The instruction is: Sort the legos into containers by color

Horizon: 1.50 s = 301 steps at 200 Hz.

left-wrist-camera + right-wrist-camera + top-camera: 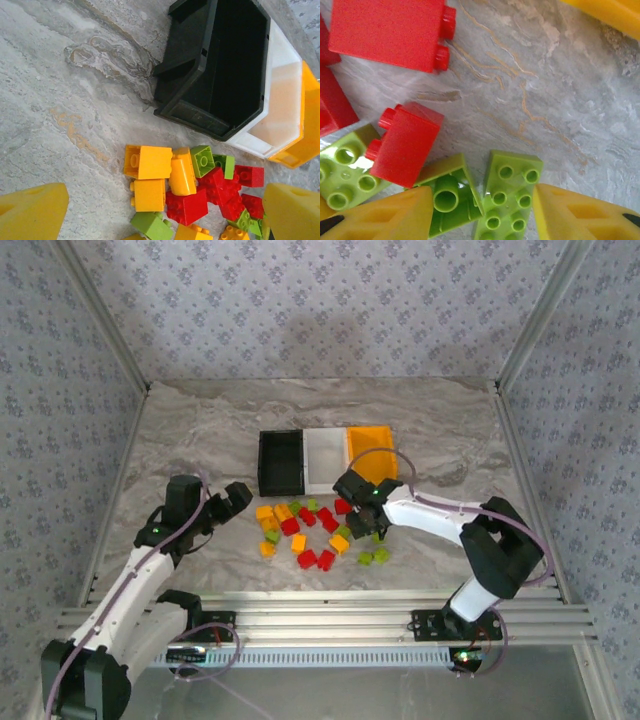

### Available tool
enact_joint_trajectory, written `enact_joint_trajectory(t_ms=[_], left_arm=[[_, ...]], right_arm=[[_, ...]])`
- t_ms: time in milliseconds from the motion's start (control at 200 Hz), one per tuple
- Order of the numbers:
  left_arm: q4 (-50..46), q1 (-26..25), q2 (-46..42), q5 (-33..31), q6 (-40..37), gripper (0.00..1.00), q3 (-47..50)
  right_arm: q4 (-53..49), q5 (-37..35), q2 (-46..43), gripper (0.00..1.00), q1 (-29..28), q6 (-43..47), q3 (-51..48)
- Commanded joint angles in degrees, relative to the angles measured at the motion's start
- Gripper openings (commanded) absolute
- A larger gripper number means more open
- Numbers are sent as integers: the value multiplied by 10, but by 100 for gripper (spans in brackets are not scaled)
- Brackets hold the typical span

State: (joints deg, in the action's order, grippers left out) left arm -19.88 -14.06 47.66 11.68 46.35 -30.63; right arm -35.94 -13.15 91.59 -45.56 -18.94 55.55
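Now | right jaws spread, straddling two green legos (pixel 507 200) | left jaws spread wide

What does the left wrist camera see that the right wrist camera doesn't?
Left wrist, not right wrist: the black bin and the white bin beside it. Both: an upside-down green brick, its hollow tube showing, red bricks, green bricks, the marble table and yellow fingers at the bottom corners.
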Motion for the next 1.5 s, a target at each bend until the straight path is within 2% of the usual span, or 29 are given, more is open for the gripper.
enact_joint_trajectory(t_ms=[0, 625, 809, 1139, 1349, 1499], left_arm=[[-9, -3, 4, 13, -14, 100, -28], [-11, -3, 16, 15, -14, 100, -25], [-11, -3, 18, 16, -15, 100, -27], [-9, -3, 29, 24, -14, 100, -34], [-6, -5, 33, 27, -16, 99, -45], [-4, -14, 22, -1, -14, 99, -43]], right_arm=[[-21, -9, 18, 57, -9, 21, 22], [-8, 41, 41, 56, -23, 11, 13], [13, 51, 39, 48, -26, -3, -6], [12, 54, -1, 22, -23, -26, -27], [-16, 6, -73, 20, -19, -27, 13], [-22, -36, -93, 19, 24, -25, 83]])
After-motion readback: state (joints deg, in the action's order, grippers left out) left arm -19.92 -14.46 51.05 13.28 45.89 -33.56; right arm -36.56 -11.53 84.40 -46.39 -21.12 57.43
